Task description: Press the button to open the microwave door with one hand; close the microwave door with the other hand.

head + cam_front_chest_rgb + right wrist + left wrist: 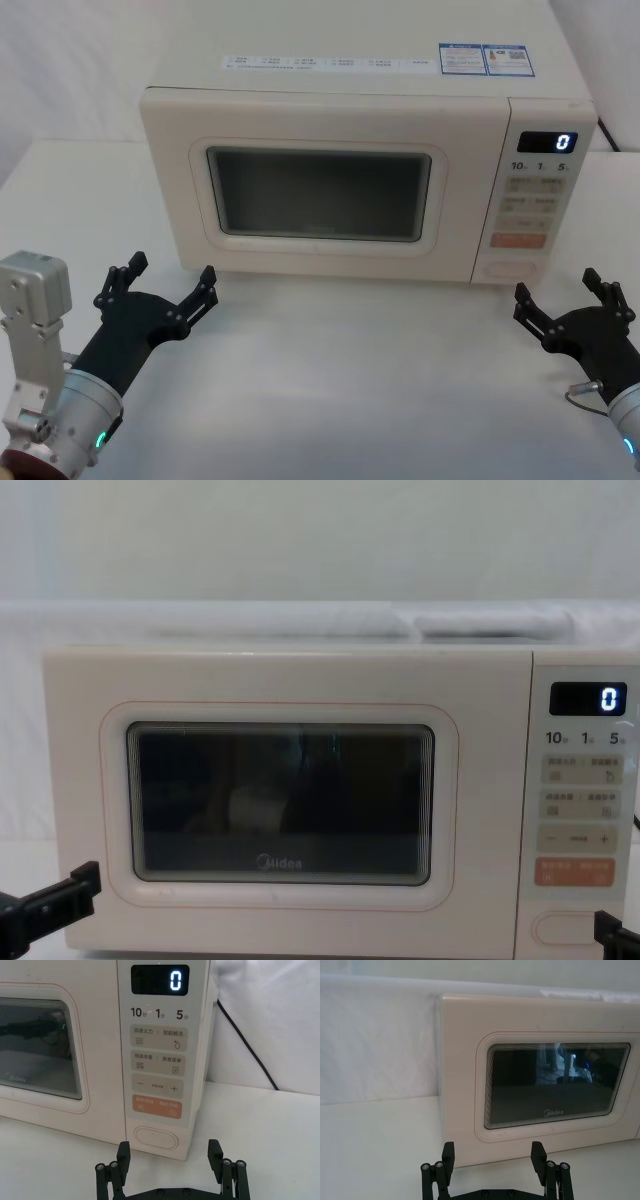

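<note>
Sitting shut at the far middle of the white table (350, 380), the microwave (360, 110) looks heavy and rigid enough to stay put under a firm push, though its smooth feet could let it slide a little on the slick tabletop. The button (155, 1138) is at the bottom of the control panel (159, 1060), on the right side just under the orange key (157, 1106); it seems a stiff plastic latch key that wants a straight, square press from one fingertip, not a grasp. The microwave door (320, 190) is a hard, glossy panel with a dark window (318, 194), flush with the front and hinged, I judge, on the left; once it swings out it should move lightly and is best pushed shut on its cream frame near the free edge, away from the window. The left gripper (168, 280) hangs near the door's lower left corner, jaws spread wide and holding nothing. The right gripper (565, 297) waits near the panel's lower right, also wide apart and empty. A black cable (247, 1045) trails behind the microwave on the right, and a white wall (300, 540) closes the room behind.
</note>
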